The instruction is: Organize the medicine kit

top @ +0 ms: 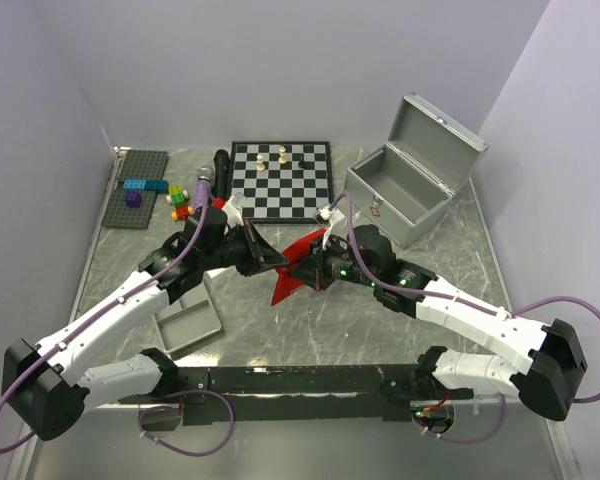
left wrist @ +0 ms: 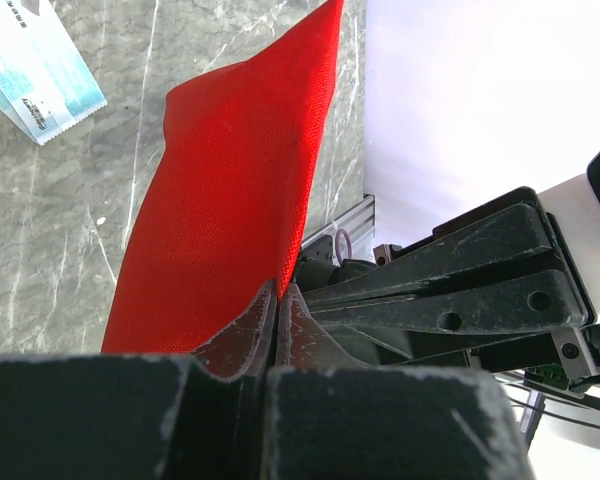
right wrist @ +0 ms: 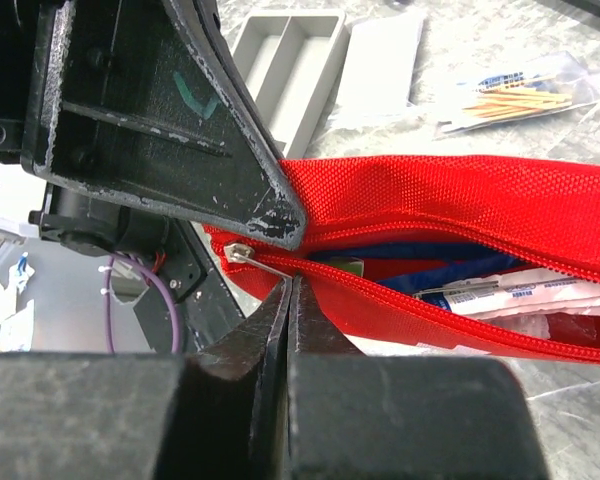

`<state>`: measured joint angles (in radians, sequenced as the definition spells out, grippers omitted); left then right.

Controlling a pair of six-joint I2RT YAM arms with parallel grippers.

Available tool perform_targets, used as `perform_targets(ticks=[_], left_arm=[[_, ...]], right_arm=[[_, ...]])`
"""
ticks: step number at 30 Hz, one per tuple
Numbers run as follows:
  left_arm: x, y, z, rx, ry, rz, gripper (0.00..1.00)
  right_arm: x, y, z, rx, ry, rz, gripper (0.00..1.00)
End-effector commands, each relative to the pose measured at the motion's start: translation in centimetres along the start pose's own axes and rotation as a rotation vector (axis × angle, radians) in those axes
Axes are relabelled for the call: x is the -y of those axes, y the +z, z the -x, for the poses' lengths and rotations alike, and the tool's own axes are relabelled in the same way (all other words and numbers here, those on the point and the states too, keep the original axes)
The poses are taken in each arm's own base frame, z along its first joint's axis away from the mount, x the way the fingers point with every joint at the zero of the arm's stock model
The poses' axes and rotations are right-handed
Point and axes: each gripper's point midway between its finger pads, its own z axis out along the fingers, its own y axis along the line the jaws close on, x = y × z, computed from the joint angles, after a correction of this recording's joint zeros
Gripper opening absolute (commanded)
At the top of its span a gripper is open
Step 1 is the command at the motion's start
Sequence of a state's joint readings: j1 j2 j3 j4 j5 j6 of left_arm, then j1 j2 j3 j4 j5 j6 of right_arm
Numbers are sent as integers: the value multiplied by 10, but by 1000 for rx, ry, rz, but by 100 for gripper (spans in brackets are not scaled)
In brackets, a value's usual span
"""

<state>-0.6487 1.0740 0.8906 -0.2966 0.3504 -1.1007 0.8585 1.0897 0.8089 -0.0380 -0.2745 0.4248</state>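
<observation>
Medicine kit: silver-grey metal case at the far right of the table, just right of the chessboard; nothing touches it.
Kit lid: swung open and tilted back, so the inside of the case shows.
Red pouch: lifted between the two arms at mid-table, well apart from the kit; its zipper is partly open, with white packets showing inside.
Left gripper: closed tight, pinching one edge of the red pouch.
Right gripper: closed tight, its tips meeting the end of the zipper pull; I cannot tell whether the pull is actually pinched.
Grey divided tray: on the table near the left arm.
Brick baseplate: far left, with coloured bricks on it.
</observation>
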Motion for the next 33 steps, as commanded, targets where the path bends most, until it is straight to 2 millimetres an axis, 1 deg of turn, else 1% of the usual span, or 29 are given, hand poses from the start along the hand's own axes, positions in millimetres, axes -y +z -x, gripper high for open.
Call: perform_targets(ticks=[1,3,4,5,7,9,10,14,20,24,30,33], left_arm=[[17,-7,3,16,32,-61,1],[18,-7,3,14,36,-65,1],[19,-8,3,14,39,-69,1],[21,-9,2,10,46,-74,1],[25,-11,1,-6,68,-85,1],[32,-13,1,-16,99,-99,1],[35,-15,1,-20,115,-109,1],[47,-19,-1,-39,155,-155,1],[62,-23,-2,-53,180,-208,1],[66,-24,-4,-57,191,-223,1],[71,-27,-4,-52,204,-243,1],[69,-25,-5,-56,203,-239,1]], right_arm=[[-7,-8,19,89,-30,26,0],[-9,-9,19,89,-38,38,0],[-11,-10,17,77,-38,54,6],[-14,-10,16,72,-43,77,21],[-20,-13,15,72,-50,127,44],[-26,-19,15,83,-57,170,53],[-29,-21,16,88,-61,189,55],[-37,-28,20,101,-47,250,59],[-46,-28,25,88,-19,323,59],[-50,-26,28,84,1,349,59],[-50,-25,32,94,42,383,59],[-52,-26,36,102,43,397,54]])
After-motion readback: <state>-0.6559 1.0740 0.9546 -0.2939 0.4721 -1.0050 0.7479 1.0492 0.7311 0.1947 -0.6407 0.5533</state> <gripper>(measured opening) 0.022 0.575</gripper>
